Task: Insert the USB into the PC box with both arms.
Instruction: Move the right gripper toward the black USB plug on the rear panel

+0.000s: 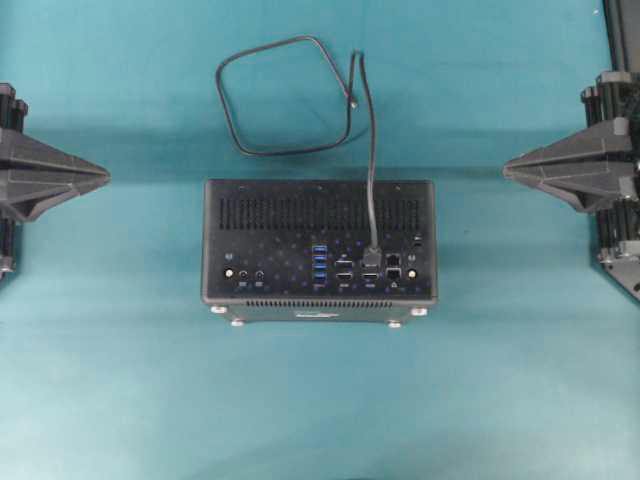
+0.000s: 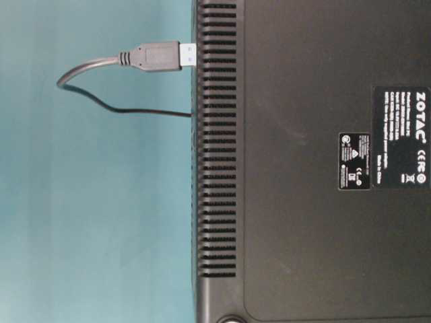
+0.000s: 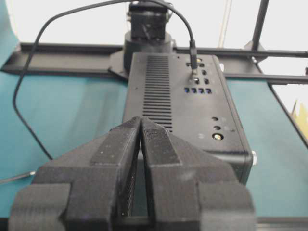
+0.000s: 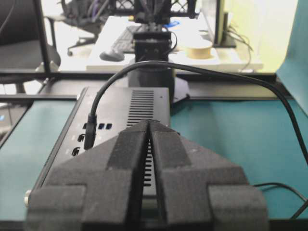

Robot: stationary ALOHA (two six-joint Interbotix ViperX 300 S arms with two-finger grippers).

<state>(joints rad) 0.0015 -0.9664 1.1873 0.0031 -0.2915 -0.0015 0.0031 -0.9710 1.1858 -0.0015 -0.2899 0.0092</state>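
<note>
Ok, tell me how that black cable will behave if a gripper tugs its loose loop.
The cable is thin and curls loosely, so it would probably flop and drag. Its plug sits in the PC box, so a hard tug might strain the plug or shift the box.

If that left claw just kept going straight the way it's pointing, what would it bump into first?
Most likely the PC box. The left gripper, jaws together and empty, points right at the box's near end across bare table. Height is hard to judge, so it might skim its top.
</note>
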